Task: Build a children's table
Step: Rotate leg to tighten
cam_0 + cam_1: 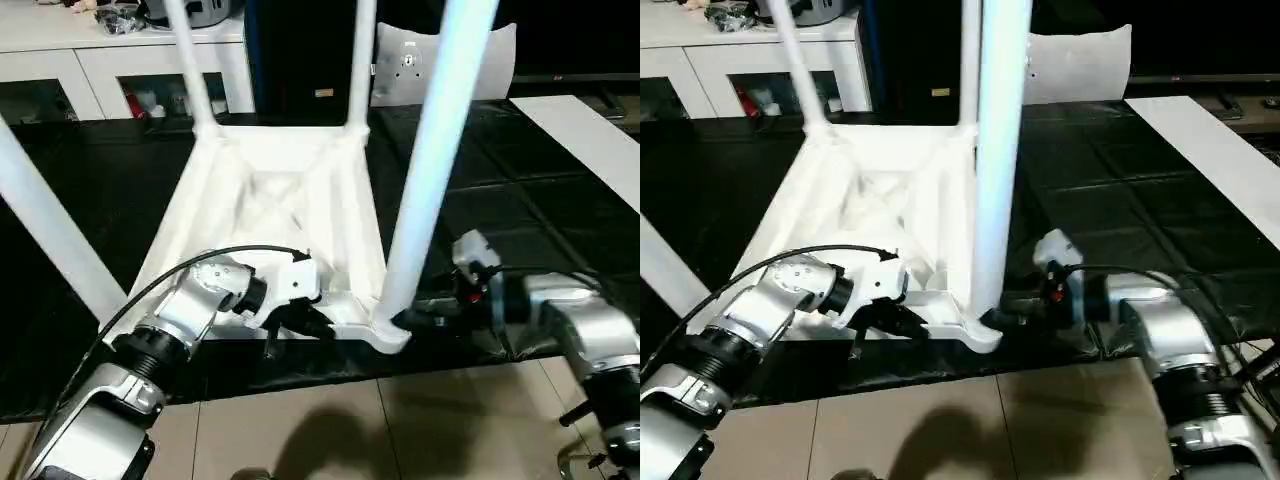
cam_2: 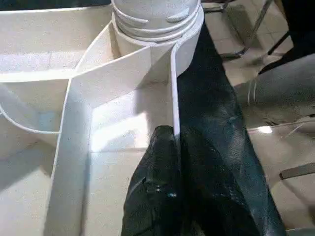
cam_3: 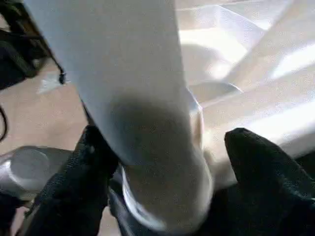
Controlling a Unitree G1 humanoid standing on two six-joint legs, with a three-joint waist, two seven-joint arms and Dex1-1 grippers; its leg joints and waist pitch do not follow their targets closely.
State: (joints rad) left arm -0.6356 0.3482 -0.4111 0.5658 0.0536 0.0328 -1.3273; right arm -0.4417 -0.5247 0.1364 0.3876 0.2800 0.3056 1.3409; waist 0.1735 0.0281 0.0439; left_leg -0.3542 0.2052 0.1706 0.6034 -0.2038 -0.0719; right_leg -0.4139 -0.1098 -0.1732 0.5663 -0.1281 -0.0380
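- Nearest the robot, the left gripper is pinched shut on the thin near rim wall of the table top; the left wrist view shows its fingers pressed together with that wall running between them.
- Just beside it, at the near right corner, the right gripper sits at the foot of the near right leg. Its fingers stand apart on either side of the tube (there is a visible gap on one side, so it looks loose about the leg rather than clamped).
- That leg stands upright in its corner socket, the threaded collar seated down into the round hole.
- The table top lies upside down, ribbed underside up, on a dark cover on the work table.
- A near left leg rises at the left edge, and two far legs stand in the back corners.
- Beyond is a white cabinet.
- By my reading all four legs are in; what remains is confirming they are tight and turning the table upright.
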